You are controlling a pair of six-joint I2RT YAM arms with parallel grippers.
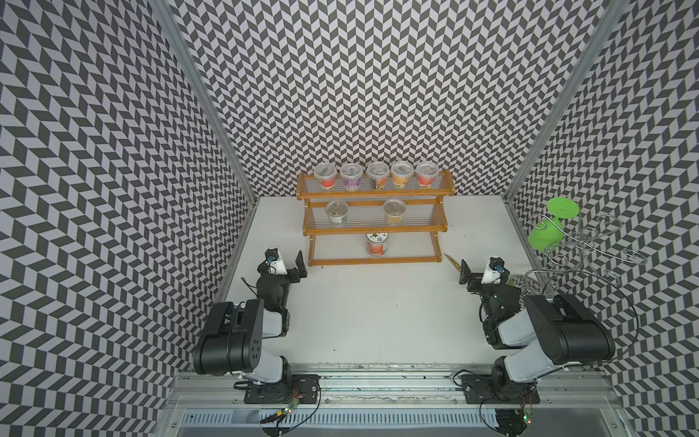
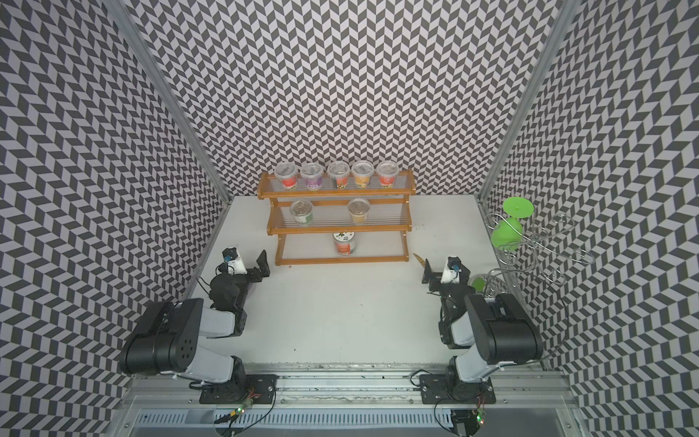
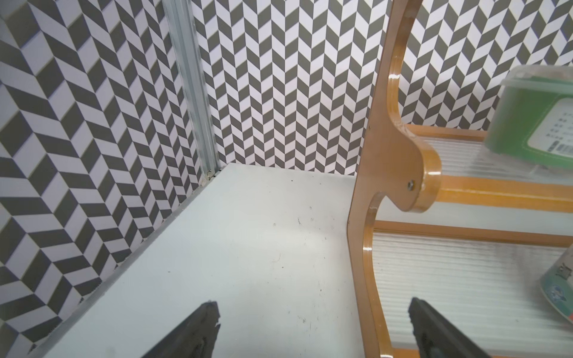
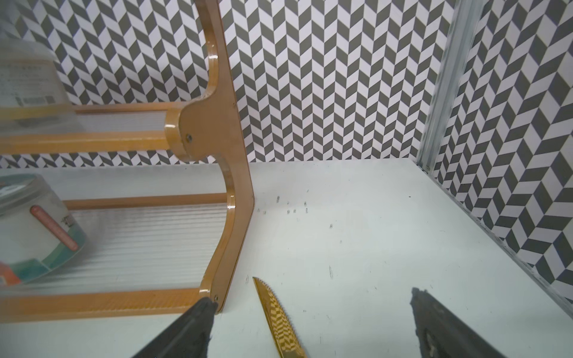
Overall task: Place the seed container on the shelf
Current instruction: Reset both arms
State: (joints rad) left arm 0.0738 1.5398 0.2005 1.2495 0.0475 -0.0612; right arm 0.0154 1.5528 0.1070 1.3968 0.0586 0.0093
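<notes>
White-lidded orange seed container (image 1: 377,244) sits mid bottom tier of orange-brown wooden shelf (image 1: 340,262), about midway between left gripper (image 1: 300,268) and right gripper (image 1: 463,273), both open, empty.

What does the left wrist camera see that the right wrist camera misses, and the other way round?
Only the left wrist view: a green container on the middle tier of the shelf, and the open left gripper. Only the right wrist view: a gold serrated knife lying on the table, a pale container on the middle tier, and the open right gripper. Both: the shelf's wooden end, the container on the lowest tier, the white table and the chevron walls.
</notes>
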